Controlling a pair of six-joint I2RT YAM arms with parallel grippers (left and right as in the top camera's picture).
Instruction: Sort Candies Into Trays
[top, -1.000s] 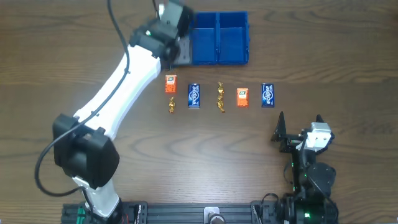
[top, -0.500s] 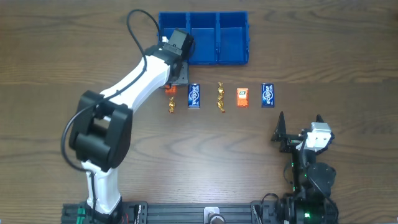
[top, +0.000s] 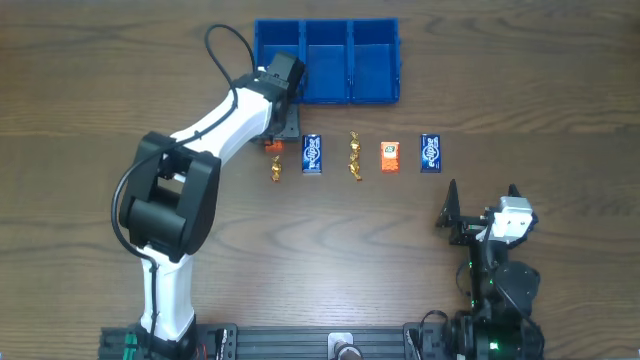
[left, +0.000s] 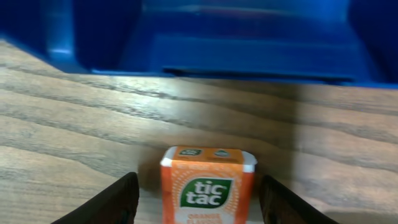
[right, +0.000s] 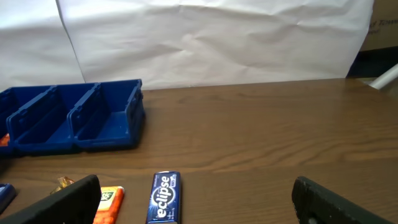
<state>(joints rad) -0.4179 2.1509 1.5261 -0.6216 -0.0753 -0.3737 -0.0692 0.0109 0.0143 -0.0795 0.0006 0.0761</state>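
Note:
A blue tray (top: 327, 60) with three compartments stands at the back of the table. In front of it lies a row of candies: an orange box (top: 270, 146), a gold candy (top: 277, 170), a blue pack (top: 312, 153), two gold candies (top: 354, 158), a second orange box (top: 389, 156) and a second blue pack (top: 431, 152). My left gripper (top: 284, 128) is low over the first orange box (left: 208, 186). It is open (left: 199, 210), with a finger on each side of the box and the tray wall (left: 249, 65) just beyond. My right gripper (top: 480, 205) is open near its base.
The right wrist view looks across the wooden table at the tray (right: 74, 118), a blue pack (right: 163, 198) and an orange box (right: 109, 199), between its fingers (right: 68, 199). A white sheet hangs behind the table. Bare wood lies to the right of the tray.
My left gripper came back from over the tray's left end and dropped down around the leftmost orange box. The right arm has not moved.

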